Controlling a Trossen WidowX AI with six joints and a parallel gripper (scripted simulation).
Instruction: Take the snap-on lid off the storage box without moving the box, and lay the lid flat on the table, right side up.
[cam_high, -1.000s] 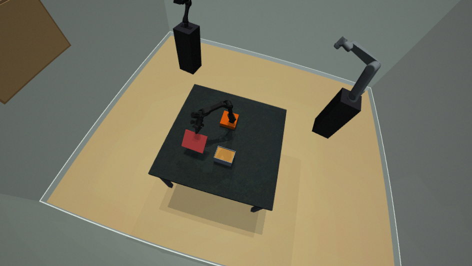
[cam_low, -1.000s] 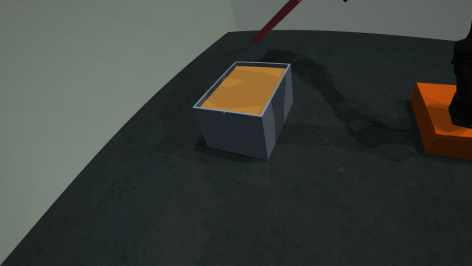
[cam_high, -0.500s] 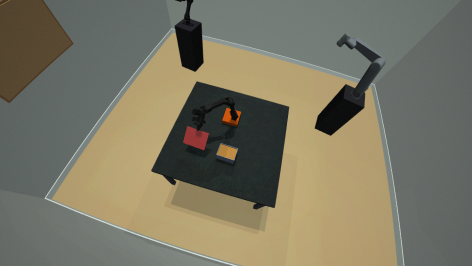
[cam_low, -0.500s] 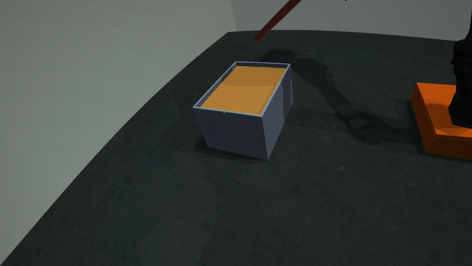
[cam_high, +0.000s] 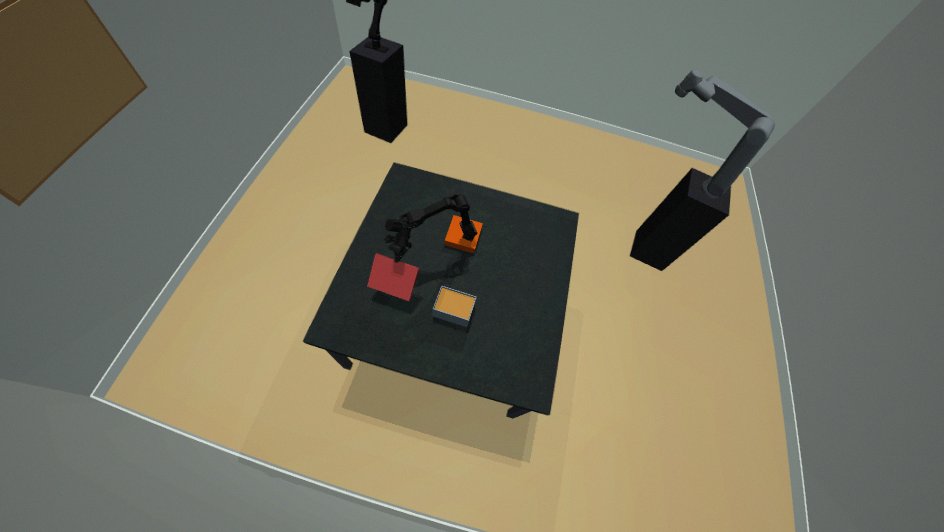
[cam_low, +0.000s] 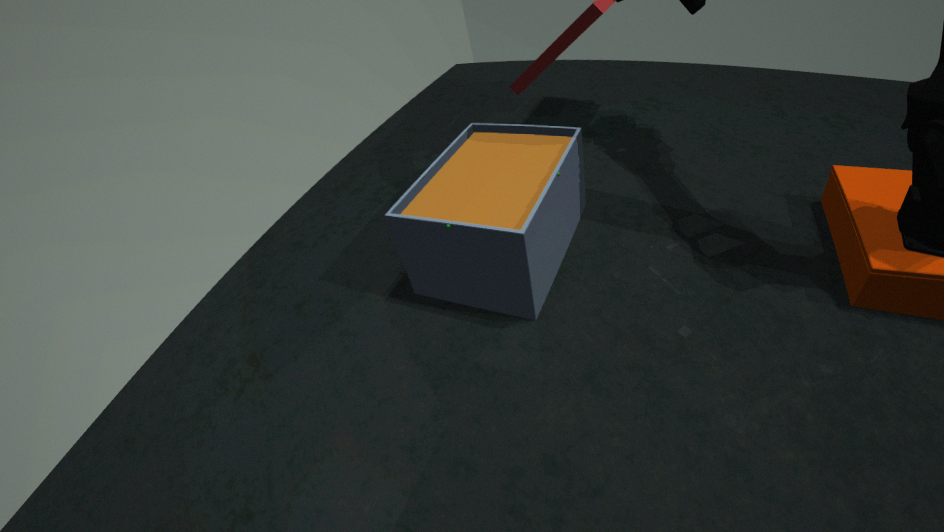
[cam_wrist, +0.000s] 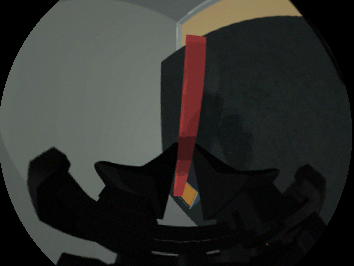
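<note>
The red lid (cam_high: 391, 282) (cam_low: 555, 49) (cam_wrist: 195, 75) is in the air over the table, left of the box in the top view. It is steeply tilted, its lower edge well above the table top. My gripper (cam_high: 397, 256) (cam_wrist: 185, 146) is shut on the lid's edge; the exterior view cuts it off at the top. The grey-blue storage box (cam_high: 452, 318) (cam_low: 462, 261) (cam_wrist: 189, 193) stands upright and open on the table (cam_high: 515, 350) (cam_low: 264, 429) (cam_wrist: 290, 75), with an orange surface (cam_high: 456, 304) (cam_low: 489, 178) inside. Lid and box are apart.
An orange block (cam_high: 454, 226) (cam_low: 859, 284) under my arm's base stands on the table behind the box in the top view. Two other arms stand on black pedestals (cam_high: 380, 92) (cam_high: 680, 218) away from the table. The table's left edge is near the lid in the top view.
</note>
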